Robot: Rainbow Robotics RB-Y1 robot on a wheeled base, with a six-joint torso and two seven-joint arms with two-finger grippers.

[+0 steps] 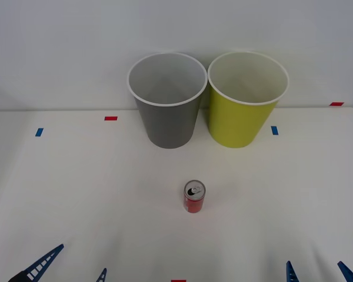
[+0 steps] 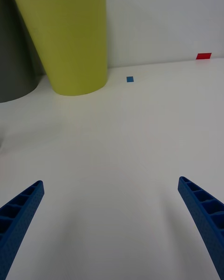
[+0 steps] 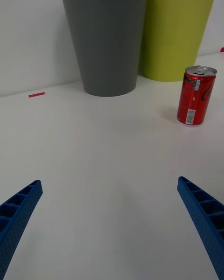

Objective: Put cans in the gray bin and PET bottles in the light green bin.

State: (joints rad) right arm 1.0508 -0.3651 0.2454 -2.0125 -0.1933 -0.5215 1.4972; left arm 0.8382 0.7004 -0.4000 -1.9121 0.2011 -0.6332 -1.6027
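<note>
A small red can (image 1: 194, 197) (image 3: 196, 95) with a silver top stands upright on the white table, in front of the two bins. The gray bin (image 1: 166, 100) (image 3: 106, 42) stands at the back, with the light green bin (image 1: 246, 98) (image 2: 67, 35) (image 3: 177, 30) touching it on its right. Both bins look empty inside. My left gripper (image 1: 70, 265) (image 3: 109, 224) is open at the table's near left edge, well short of the can. At the near right edge my right gripper (image 1: 317, 271) (image 2: 109, 224) is open too. No PET bottles are in view.
Small blue tape marks (image 1: 39, 132) (image 1: 275, 130) (image 2: 130, 79) and red tape marks (image 1: 110, 118) (image 1: 336, 104) (image 3: 36, 94) (image 2: 203, 56) lie flat on the table. A white wall rises right behind the bins.
</note>
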